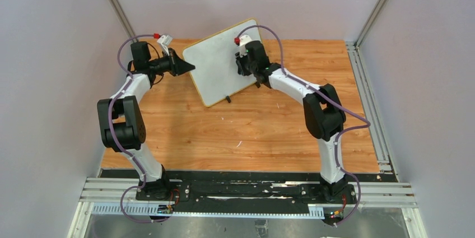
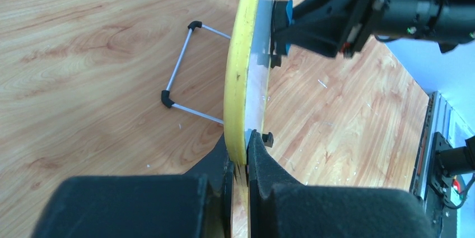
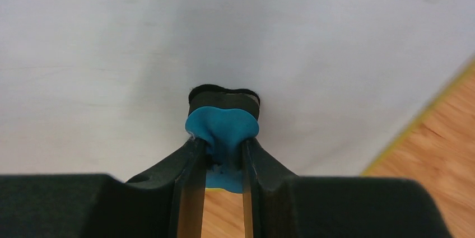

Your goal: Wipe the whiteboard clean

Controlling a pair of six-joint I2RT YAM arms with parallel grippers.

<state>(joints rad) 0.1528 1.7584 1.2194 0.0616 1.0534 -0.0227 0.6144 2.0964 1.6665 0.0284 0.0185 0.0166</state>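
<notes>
Left side: we see our L gripper (image 1: 189, 68) pinch the whiteboard (image 1: 215, 73) by its yellow rim. The board stands tilted at the back-middle of the wood table (image 1: 252, 131). Right side: our R gripper (image 1: 242, 65) squeezes a blue eraser (image 3: 223, 126), pressed onto the board's white face.

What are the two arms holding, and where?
Left gripper: jaws clamp the whiteboard by its yellow edge. Right gripper: jaws pinch the blue eraser by its back.

Whiteboard (image 1: 215, 70) stands on table (image 1: 252, 131), far centre; eraser (image 3: 223, 129) touching its front face.
</notes>
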